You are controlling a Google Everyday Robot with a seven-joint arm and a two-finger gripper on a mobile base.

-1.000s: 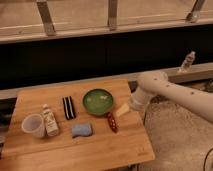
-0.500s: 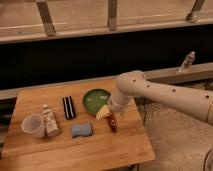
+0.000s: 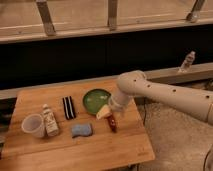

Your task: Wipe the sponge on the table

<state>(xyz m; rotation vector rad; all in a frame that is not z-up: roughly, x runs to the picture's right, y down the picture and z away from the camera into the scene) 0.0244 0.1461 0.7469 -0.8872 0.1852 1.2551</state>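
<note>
The light-blue sponge (image 3: pixel 81 130) lies flat on the wooden table (image 3: pixel 75 150), toward the front middle. My gripper (image 3: pixel 104 113) hangs at the end of the white arm just right of and slightly behind the sponge, over the front edge of the green pan (image 3: pixel 95 100). It is apart from the sponge.
A black striped block (image 3: pixel 68 107) lies left of the green pan. A clear cup (image 3: pixel 33 125) and a small bottle (image 3: pixel 49 121) stand at the left. A red-handled utensil (image 3: pixel 112 123) lies right of the sponge. A bottle (image 3: pixel 187 61) stands on the ledge behind.
The arm has swung left from the table's right edge, bringing my gripper over the pan's front edge and closer to the sponge. The objects on the table have not moved.
</note>
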